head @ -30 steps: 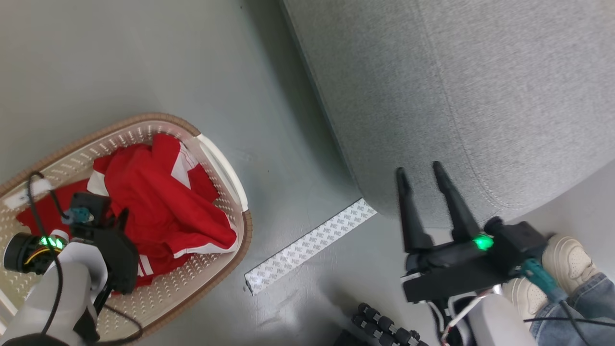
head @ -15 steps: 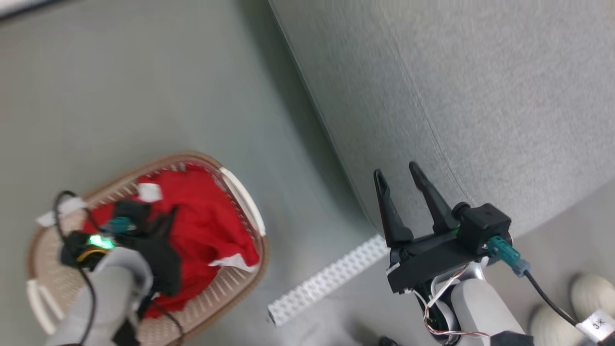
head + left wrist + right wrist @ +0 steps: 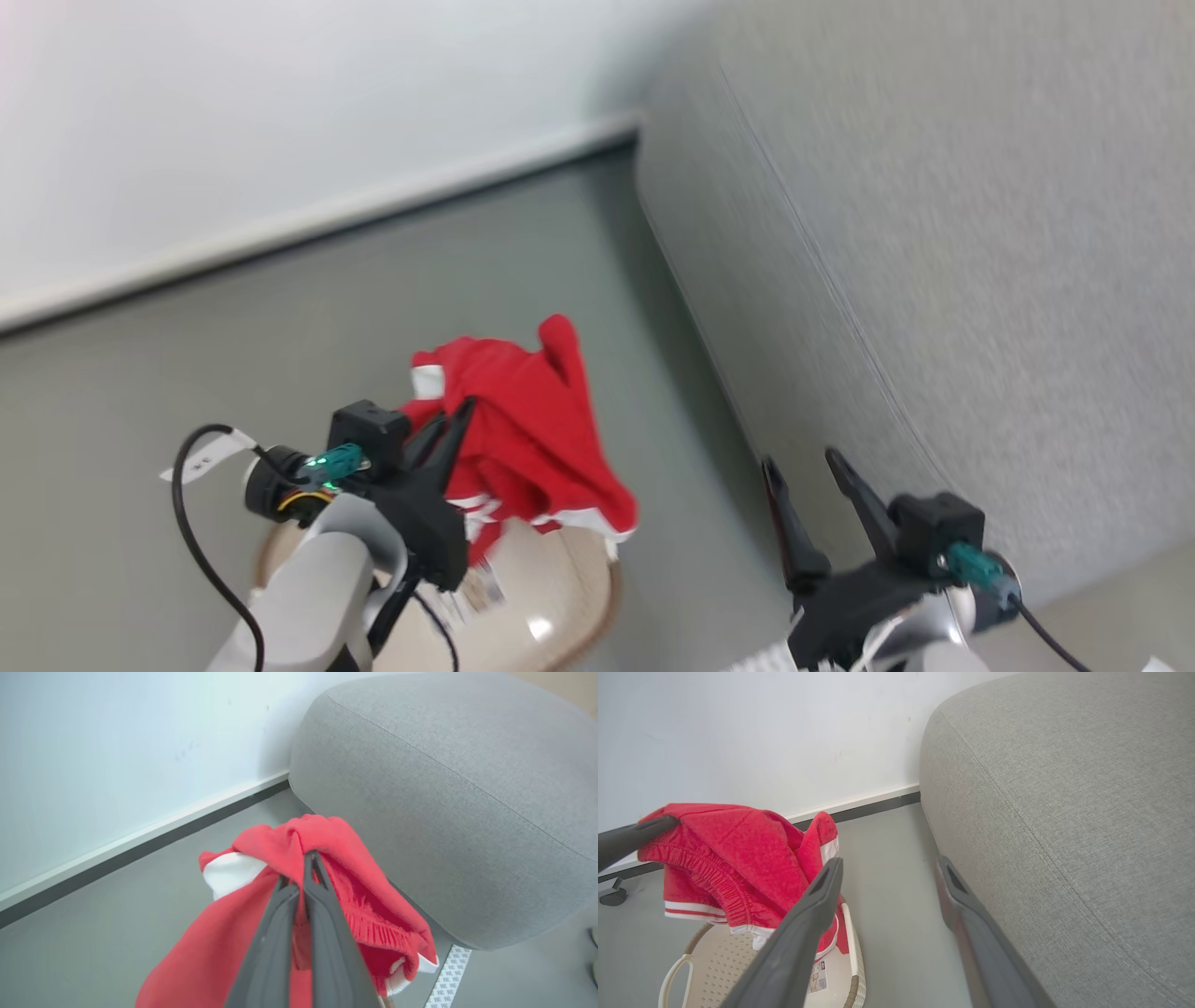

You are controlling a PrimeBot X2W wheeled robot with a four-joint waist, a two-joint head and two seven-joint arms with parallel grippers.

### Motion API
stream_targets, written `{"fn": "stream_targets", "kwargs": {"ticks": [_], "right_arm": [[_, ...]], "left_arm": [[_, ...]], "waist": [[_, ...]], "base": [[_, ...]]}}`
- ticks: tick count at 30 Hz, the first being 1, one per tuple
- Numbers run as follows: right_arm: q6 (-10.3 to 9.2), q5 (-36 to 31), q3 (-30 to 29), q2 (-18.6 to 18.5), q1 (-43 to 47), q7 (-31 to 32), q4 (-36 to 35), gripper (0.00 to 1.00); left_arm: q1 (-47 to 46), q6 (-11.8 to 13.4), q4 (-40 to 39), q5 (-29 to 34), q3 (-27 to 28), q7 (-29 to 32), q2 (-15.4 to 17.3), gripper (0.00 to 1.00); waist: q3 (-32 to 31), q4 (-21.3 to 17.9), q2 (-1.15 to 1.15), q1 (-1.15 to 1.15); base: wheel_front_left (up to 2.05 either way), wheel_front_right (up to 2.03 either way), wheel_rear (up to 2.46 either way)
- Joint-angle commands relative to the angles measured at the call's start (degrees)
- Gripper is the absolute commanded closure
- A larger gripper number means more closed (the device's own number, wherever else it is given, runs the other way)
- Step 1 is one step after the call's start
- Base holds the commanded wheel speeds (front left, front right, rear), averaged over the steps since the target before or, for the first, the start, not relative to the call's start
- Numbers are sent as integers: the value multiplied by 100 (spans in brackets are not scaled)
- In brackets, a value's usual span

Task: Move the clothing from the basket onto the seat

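At the left: left jaws pressed together on a bunched fold of the clothing (image 3: 523, 439), pinched near its top so the rest drapes down on both sides, white trim hanging lowest. Hangs in the air above the basket (image 3: 710, 966), clear of the brown rim and apart from the seat. Looks like the carry step, held high probably to keep the hem from dragging on that rim. Below, basket standing on the floor (image 3: 168, 373), label sticker showing on its bottom; hard to tell whether more red fabric lies inside, with the garment hiding part of it. Further right, a strip of bare floor. Then right jaws spread wide, gripping nothing, poised just beside the sofa's rounded edge, likely kept free and out of the way. Far right: the seat (image 3: 980, 233), grey and broad, presumably the drop target, calling for a swing rightward over its edge.
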Motion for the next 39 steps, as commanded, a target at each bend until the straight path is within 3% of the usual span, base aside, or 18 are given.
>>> {"fn": "stream_targets", "kwargs": {"ticks": [1,7,18,30,39], "right_arm": [[2,-26,-23,-19,141,31,-25,0],[2,-85,-178,-19,599,265,-218,0],[2,-83,-178,-18,867,457,-585,0],[2,-133,-149,-17,816,563,-730,0],[2,-94,-164,-17,751,576,-692,0]], "left_arm": [[148,39,-99,-69,-12,14,-18,100],[443,228,-957,-75,-55,296,75,100],[980,536,-2291,-186,-37,869,401,100],[1231,655,-2635,-333,-18,1010,519,100],[1067,600,-2613,-384,-56,1036,520,100]], "waist": [[-1141,825,1,2],[-1660,994,1,2],[-1808,1036,1,2],[-1518,864,1,2],[-1507,794,1,2]], "base": [[0,0,0],[0,0,0],[0,0,0],[0,0,0],[0,0,0]]}}
